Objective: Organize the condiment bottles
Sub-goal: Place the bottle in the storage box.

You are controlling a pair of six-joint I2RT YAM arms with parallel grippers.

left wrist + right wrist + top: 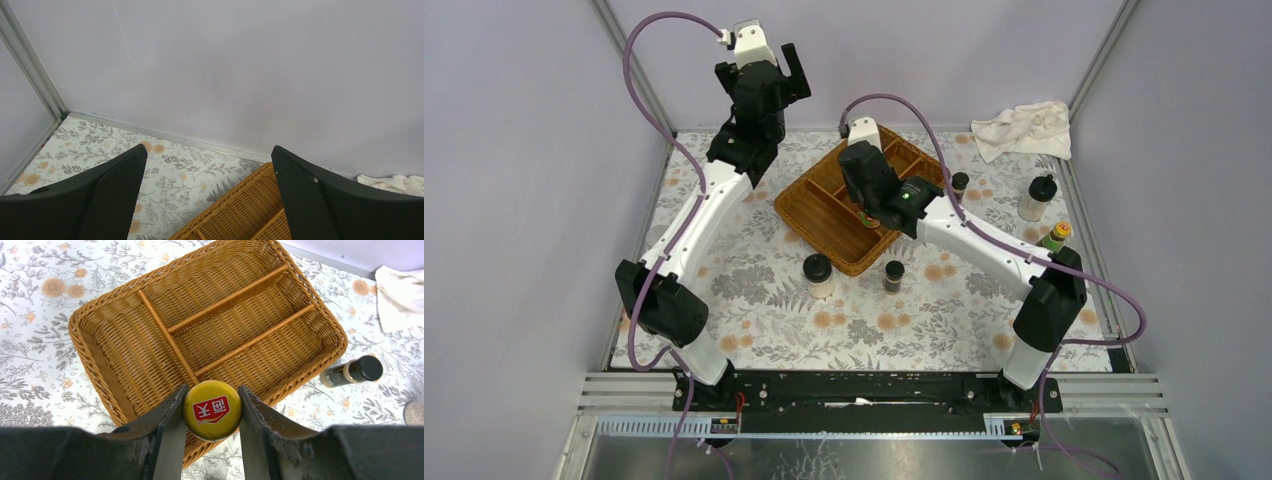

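Tray: the wicker tray (95,355) was bare in every compartment that showed, so nothing sorted yet.
Right jaws: clamped on a yellow-capped bottle (212,410), held over the tray's edge.
Left jaws: wide open, holding nothing, up high by the back wall.
Loose on the bench (754,300): black-lidded shaker (818,276), dark jar (893,276), small jar (960,183), second shaker (1037,198), second yellow-capped bottle (1054,236).
Progress: barely started I'd say, first bottle going in, five to go.
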